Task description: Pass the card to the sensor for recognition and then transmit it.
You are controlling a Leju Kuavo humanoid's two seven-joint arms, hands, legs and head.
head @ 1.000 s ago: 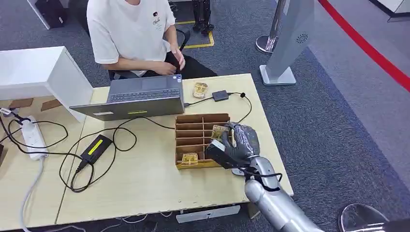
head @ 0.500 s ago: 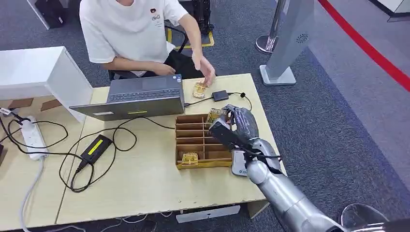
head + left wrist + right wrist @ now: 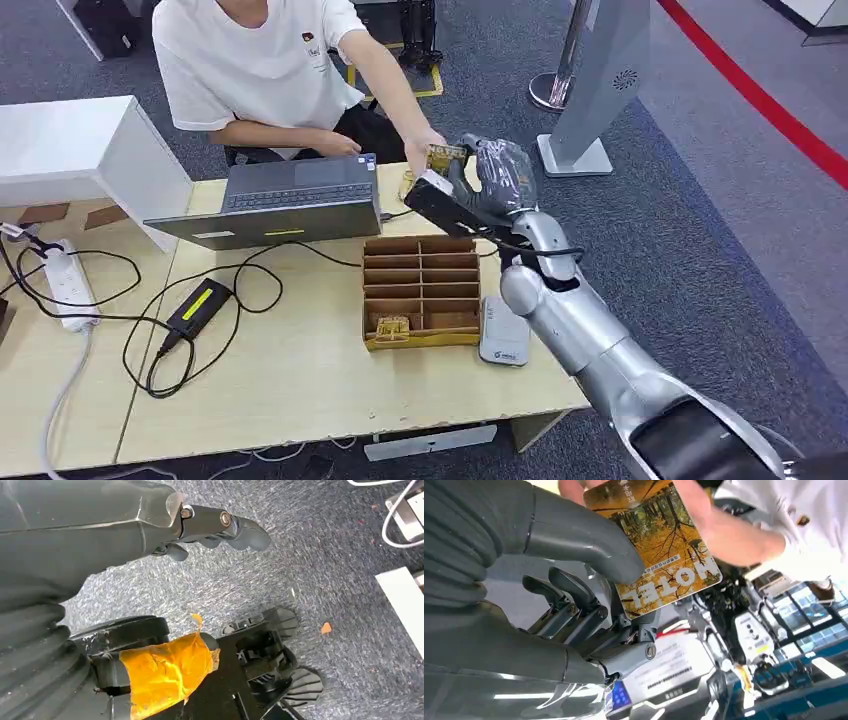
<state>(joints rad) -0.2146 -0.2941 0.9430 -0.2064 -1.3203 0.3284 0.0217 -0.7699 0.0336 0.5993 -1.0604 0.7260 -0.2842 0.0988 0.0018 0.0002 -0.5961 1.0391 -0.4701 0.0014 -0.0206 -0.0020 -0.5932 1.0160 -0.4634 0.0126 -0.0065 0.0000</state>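
Card (image 3: pixel 445 156) sits upper centre of frame, pinched in right hand (image 3: pixel 495 180), meeting person's hand (image 3: pixel 425 150). Left hand (image 3: pixel 220 527) hangs empty, fingers loosely apart. Risk: letting go early drops card onto laptop (image 3: pixel 290 200). Counter (image 3: pixel 300 380) edge close; open floor right.

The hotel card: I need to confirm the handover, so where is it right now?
The hotel card is held up in the right hand over the table's far right edge, meeting the person's hand, beyond the cardboard organizer.
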